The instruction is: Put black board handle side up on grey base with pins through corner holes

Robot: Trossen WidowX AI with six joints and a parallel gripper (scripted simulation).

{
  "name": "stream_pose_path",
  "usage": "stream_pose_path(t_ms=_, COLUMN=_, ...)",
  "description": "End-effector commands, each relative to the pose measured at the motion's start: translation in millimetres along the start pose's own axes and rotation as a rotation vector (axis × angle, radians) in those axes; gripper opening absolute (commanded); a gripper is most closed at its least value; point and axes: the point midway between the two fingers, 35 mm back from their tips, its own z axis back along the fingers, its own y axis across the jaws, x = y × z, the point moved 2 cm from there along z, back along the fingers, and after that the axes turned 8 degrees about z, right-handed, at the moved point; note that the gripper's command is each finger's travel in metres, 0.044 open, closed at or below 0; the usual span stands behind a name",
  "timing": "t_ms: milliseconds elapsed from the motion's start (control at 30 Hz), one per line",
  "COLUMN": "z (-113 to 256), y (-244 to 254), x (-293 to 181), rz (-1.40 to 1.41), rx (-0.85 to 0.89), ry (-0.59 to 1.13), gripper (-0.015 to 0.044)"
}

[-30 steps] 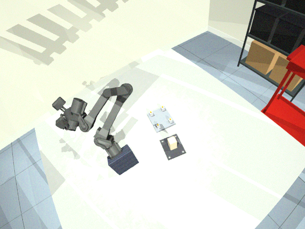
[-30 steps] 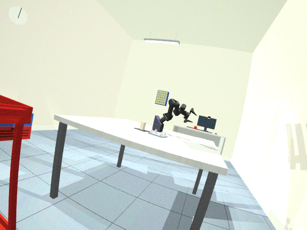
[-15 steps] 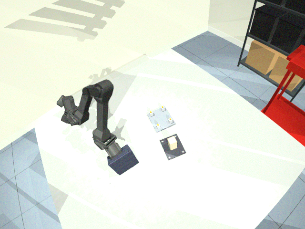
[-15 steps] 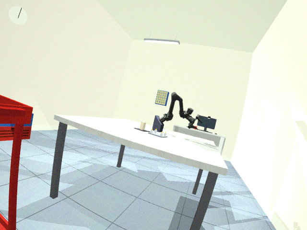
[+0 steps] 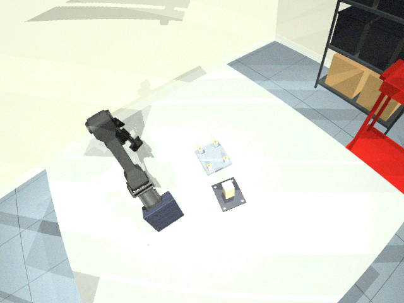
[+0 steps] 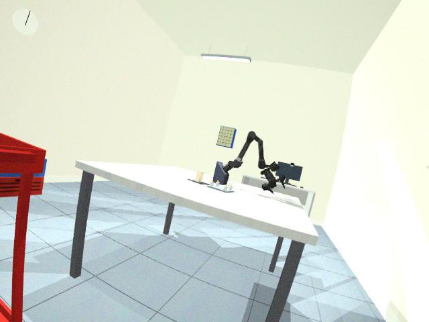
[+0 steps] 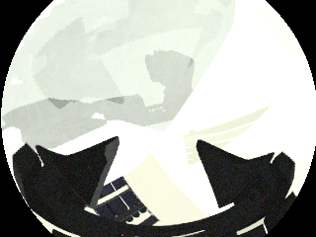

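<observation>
- On the desk (image 5: 293,225) (image 6: 194,187), the black board (image 5: 236,199) (image 6: 191,180) lies flat, handle (image 5: 228,189) (image 6: 199,176) up, just beside the grey base (image 5: 213,157) (image 6: 220,188).
- Well apart from both, the gripper (image 5: 130,136) (image 6: 278,187) (image 7: 158,143) hangs wide open, holding nothing.

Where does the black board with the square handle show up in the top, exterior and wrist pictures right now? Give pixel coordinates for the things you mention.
Top: black board (image 5: 219,197) (image 6: 192,180) just below and right of center.
Exterior: on the tabletop, slightly left of center, edge-on.
Wrist: not in it.
Landmark shared by top and exterior: the grey base (image 5: 213,160) (image 6: 218,188) with gold pins, beside the board.
</observation>
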Motion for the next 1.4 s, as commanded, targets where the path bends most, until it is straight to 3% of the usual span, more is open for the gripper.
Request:
stream_pose_path(t_ms=0, z=-28.3, y=31.4, x=-31.2, rz=-0.048, rx=0.131, ry=0.058, gripper=0.044)
stream_pose_path(t_ms=367, z=-51.1, y=134.4, x=-128.8, rz=-0.265, rx=0.502, ry=0.238, gripper=0.044)
stream_pose_path(t_ms=600, z=-26.0, y=226.2, x=-189.3, rz=-0.501, rx=0.79, ry=0.358, gripper=0.044)
stream_pose_path(t_ms=800, z=17.4, y=289.5, x=-228.3, rz=-0.767, rx=0.983, ry=0.483, gripper=0.044)
stream_pose_path(t_ms=1033, z=107.1, y=362.5, x=-263.3, rz=-1.325, rx=1.175, ry=0.741, gripper=0.044)
stream_pose_path(t_ms=1367, z=245.3, y=408.0, x=-264.0, rz=-2.301, rx=1.198, ry=1.138, gripper=0.044)
